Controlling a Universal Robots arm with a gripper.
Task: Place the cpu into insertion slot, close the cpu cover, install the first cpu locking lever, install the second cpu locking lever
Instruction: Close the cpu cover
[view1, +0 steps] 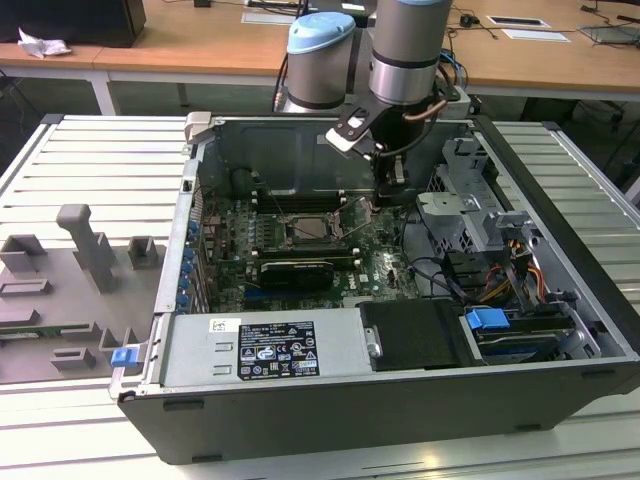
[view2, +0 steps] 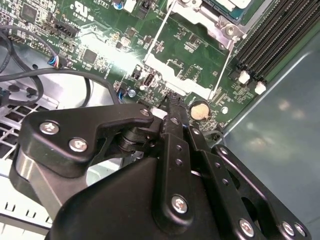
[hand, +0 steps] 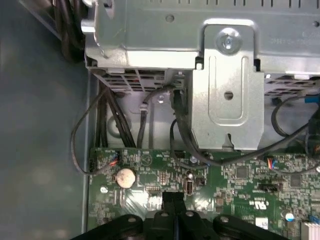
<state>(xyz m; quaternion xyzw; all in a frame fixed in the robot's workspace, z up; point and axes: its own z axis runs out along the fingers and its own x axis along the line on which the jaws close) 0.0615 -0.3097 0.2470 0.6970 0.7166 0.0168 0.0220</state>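
Table: you've got a ribbed pale metal slatted table (view1: 90, 140); grey blocky plastic fixtures (view1: 95, 245) sit at the exterior view's left.
Case: dark grey open-topped metal computer case (view1: 330, 430) with a raised rim all round. You only get in from above.
Arm: glossy silver-and-blue cylindrical robot arm (view1: 405, 60), reaching down inside the case.
Power box: flat silver metal box with a white label (view1: 200, 350), along the near wall.
Board: green printed motherboard (view2: 100, 45), bumpy with small chips; long black ribbed memory slots (view2: 270, 35) run beside the socket.
Cage: folded bare sheet-metal drive cage (hand: 225, 90) with hard square edges. Black cables (hand: 150, 115) loop under it, close to your tool.
Gripper: matte black bolted gripper (view2: 171, 103), its fingers (view2: 175, 145) drawn narrow together, and nothing bulky shows between them. You're low over the board, with the tips at the cover's free edge; they don't pinch it.
Cover: thin shiny silver frame-shaped cpu cover (view2: 175, 80), swung up off the socket, green board showing through its square opening.
Cpu: small flat square grey cpu (view1: 312, 229), lying in the socket and ringed by bright metal.
Battery: round silver coin battery (hand: 124, 176), just beside the tips, near the plain grey case wall.
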